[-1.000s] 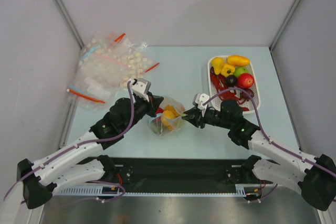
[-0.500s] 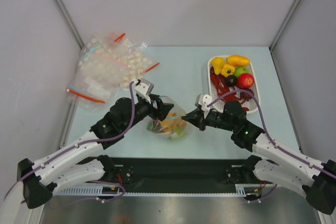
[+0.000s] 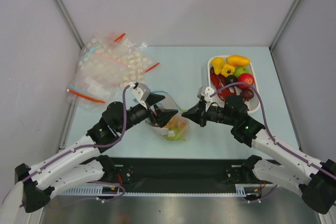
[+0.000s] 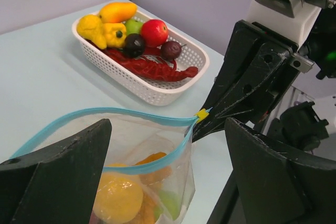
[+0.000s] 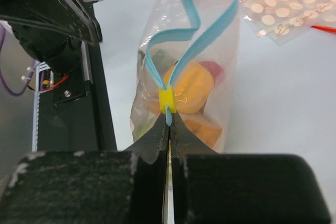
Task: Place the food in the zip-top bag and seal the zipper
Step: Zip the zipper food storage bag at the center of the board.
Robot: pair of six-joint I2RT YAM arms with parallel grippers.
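On the counter, the zip-top bag stands between both arms, with some food inside. The left gripper is spread wide astride its gaping mouth, holding nothing. The right gripper is clamped on the zipper end, probably to anchor it. The right wrist view shows that pinch plainest, just beneath the yellow slider.
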